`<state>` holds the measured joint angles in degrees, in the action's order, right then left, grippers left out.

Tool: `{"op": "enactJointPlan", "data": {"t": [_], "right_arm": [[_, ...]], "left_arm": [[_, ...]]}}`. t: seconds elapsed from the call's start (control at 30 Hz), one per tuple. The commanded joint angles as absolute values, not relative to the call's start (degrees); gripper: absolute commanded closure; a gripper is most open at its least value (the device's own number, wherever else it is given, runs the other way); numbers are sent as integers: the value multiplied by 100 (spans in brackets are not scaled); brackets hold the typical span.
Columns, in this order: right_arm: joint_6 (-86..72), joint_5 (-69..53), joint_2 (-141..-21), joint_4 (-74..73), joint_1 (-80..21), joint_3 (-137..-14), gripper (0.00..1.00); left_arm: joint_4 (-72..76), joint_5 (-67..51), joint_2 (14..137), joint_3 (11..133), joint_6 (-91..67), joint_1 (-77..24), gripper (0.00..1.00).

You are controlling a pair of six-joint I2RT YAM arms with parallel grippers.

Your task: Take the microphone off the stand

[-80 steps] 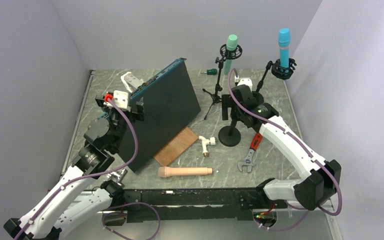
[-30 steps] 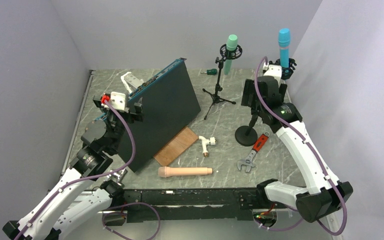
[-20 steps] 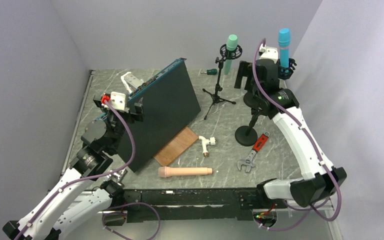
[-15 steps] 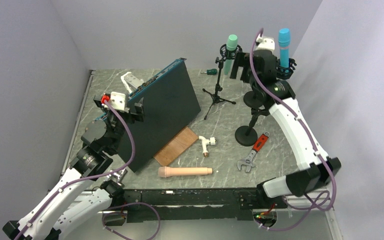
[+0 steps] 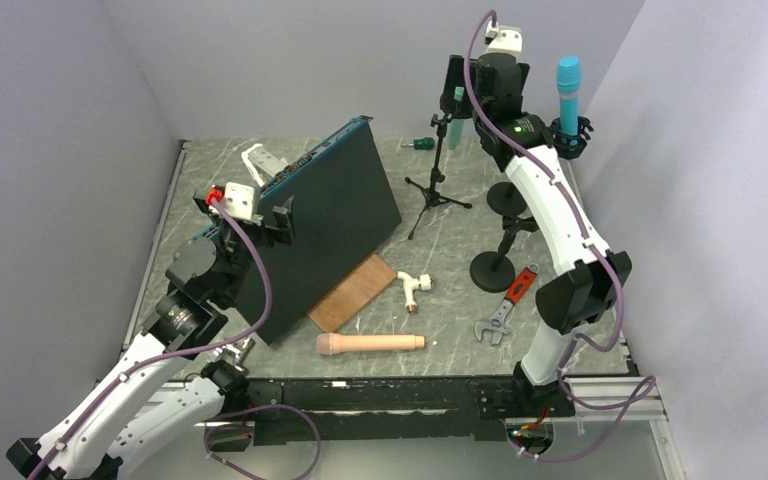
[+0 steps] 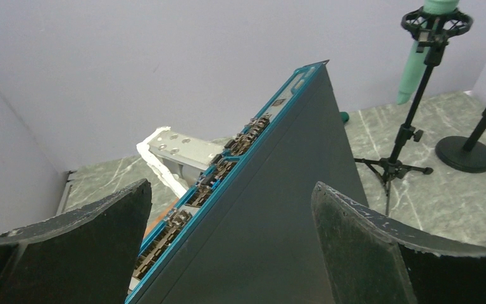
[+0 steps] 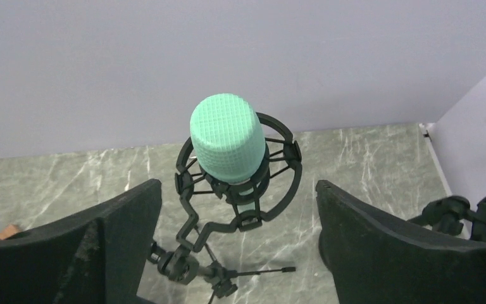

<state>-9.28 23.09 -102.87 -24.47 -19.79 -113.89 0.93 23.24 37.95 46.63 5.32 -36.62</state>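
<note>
A mint-green microphone (image 7: 228, 136) stands upright in a black shock mount (image 7: 253, 190) on a tripod stand (image 5: 430, 190). My right gripper (image 7: 237, 193) is open and raised just above and in front of it, one finger on each side and touching nothing. In the top view my right gripper (image 5: 480, 88) hides most of this microphone. A blue microphone (image 5: 568, 85) sits in a second mount on a round-base stand (image 5: 493, 270) to the right. My left gripper (image 6: 231, 209) is open and empty over the dark panel (image 6: 272, 209).
A dark blue-edged panel (image 5: 330, 225) leans at the table's left-middle over a wooden board (image 5: 352, 292). A peach microphone (image 5: 370, 343), a white pipe fitting (image 5: 414, 288), a red-handled wrench (image 5: 500, 305) and a green screwdriver (image 5: 420, 144) lie on the marble table. Walls enclose three sides.
My right arm has risen and swung left from beside the blue microphone's stand to the green microphone, its gripper open now. The left arm has barely moved.
</note>
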Motion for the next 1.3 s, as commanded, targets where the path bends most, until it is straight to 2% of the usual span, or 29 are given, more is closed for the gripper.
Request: {"op": "enactJointPlan", "data": {"t": [0.0,0.1,0.23,0.5,0.57,0.63,0.83,1.03,1.27], "right_arm": [[-569,2439,-10464,-1774,-1955,-11700,12],[-416,2450,-10742,-1797,-1954,-11925,26],[-447,2556,-11091,-2058,-1961,-12354,29],[-301,2415,-11219,-1753,-1957,-12277,36],[-223,2423,-11292,-1810,-1954,-12415,41],[-155,2394,-11324,-1917,-1968,-12601,51],[178,2503,-11135,-1751,-2004,-12745,71],[375,2464,-10899,-1722,-2023,-13084,76],[522,2222,-10262,-1110,-2065,-12755,91]], "left_arm": [[265,2099,3562,4788,361,-3660,1],[248,2077,3542,4798,331,-3673,1],[236,2058,3517,4790,291,-3669,1],[224,2065,3414,4790,298,-3672,1],[217,2095,3418,4790,307,-3672,1],[207,2117,3438,4786,316,-3669,1],[194,2125,3520,4789,312,-3669,1],[193,2083,3564,4783,290,-3672,1],[202,2132,3632,4770,281,-3674,1]]}}
